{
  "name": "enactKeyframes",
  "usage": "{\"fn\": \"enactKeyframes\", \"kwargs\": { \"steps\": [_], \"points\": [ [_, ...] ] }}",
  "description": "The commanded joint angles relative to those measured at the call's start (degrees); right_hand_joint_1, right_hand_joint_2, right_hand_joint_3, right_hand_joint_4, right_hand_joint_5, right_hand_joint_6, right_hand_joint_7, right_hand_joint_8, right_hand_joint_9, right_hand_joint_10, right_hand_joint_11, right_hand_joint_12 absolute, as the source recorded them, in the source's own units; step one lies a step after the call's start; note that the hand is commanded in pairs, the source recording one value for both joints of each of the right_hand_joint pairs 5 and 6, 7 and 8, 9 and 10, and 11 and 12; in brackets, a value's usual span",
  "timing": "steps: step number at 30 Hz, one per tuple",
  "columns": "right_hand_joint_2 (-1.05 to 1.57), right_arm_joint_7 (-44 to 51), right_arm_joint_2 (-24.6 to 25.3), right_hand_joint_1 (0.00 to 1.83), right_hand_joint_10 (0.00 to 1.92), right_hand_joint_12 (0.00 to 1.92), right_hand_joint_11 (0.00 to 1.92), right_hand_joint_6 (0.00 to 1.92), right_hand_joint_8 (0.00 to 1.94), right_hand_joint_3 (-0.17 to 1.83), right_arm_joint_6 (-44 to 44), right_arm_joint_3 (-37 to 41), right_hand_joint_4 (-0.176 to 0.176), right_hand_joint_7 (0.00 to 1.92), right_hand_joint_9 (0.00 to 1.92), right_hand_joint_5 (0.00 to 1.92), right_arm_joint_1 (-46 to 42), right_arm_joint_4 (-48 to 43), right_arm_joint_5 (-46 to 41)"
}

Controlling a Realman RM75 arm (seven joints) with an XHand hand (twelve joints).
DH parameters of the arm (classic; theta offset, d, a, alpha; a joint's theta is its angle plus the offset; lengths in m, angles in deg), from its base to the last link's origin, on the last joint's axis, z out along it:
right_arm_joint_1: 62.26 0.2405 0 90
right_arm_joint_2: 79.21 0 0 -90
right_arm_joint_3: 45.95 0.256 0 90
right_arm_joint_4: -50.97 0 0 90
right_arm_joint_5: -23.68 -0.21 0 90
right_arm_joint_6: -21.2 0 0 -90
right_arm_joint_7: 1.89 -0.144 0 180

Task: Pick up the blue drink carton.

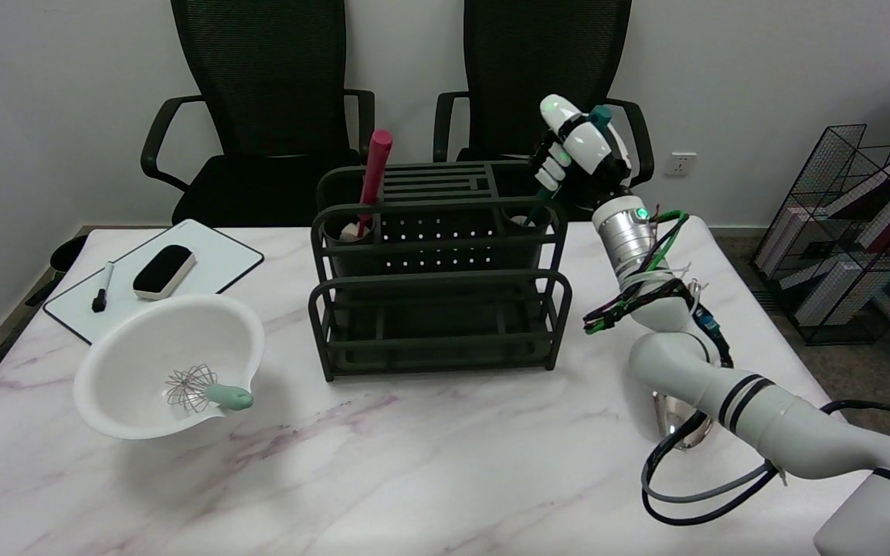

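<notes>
Marble table (pixel 429 463) carries a dark rack (pixel 439 270) at centre. No blue drink carton can be made out anywhere in the head view (possibly hidden behind the rack or arm; cannot tell). White bowl (pixel 171 363) sits front left, tilted, with a whisk (pixel 202 390) lying inside, its handle over the rim. Whiteboard (pixel 155 274) lies behind the bowl, bearing an eraser (pixel 164 271) and a marker (pixel 102 287). Right hand (pixel 580 150) is raised above the rack's right cup, fingers curled around a teal-handled utensil (pixel 568 166). A red-handled utensil (pixel 373 174) stands in the left cup.
</notes>
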Motion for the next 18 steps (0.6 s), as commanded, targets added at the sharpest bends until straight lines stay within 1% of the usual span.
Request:
{"fn": "enactKeyframes", "kwargs": {
  "steps": [1,12,18],
  "points": [
    [1.57,5.86,-2.44,0.96,1.92,1.92,1.92,1.92,1.92,0.51,-11.04,5.80,0.000,1.92,1.92,1.92,0.81,-4.10,3.64],
    [1.57,8.85,-2.60,0.96,1.92,1.92,1.92,1.92,1.92,0.47,-14.74,7.42,0.000,1.92,1.92,1.92,1.93,-8.14,3.69],
    [1.57,8.50,-2.60,0.96,1.92,1.92,1.92,1.92,1.92,0.46,-15.03,7.23,0.000,1.92,1.92,1.92,2.41,-9.58,3.48]
  ]
}}
